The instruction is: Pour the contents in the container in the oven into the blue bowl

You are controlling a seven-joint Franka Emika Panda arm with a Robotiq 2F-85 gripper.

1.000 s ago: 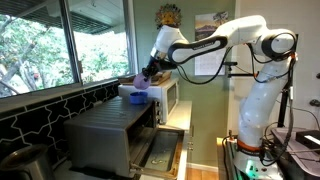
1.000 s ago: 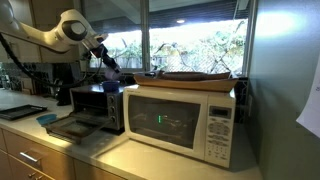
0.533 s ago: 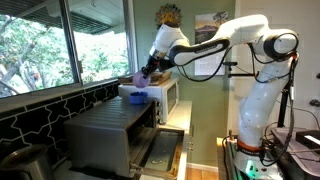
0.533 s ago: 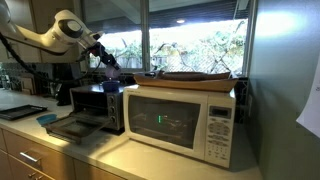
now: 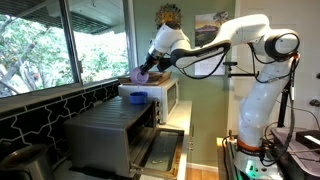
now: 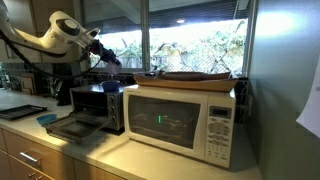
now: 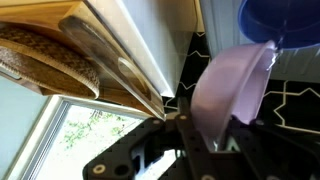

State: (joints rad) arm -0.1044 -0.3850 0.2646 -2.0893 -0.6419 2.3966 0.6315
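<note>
Tool grips tilted container just above blue bowl

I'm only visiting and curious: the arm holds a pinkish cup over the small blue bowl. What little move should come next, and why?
Probably tip the container a little more. The pincer grips it above the blue bowl, its rim leaning toward the bowl in the wrist view, and I can see nothing falling out yet.
</note>
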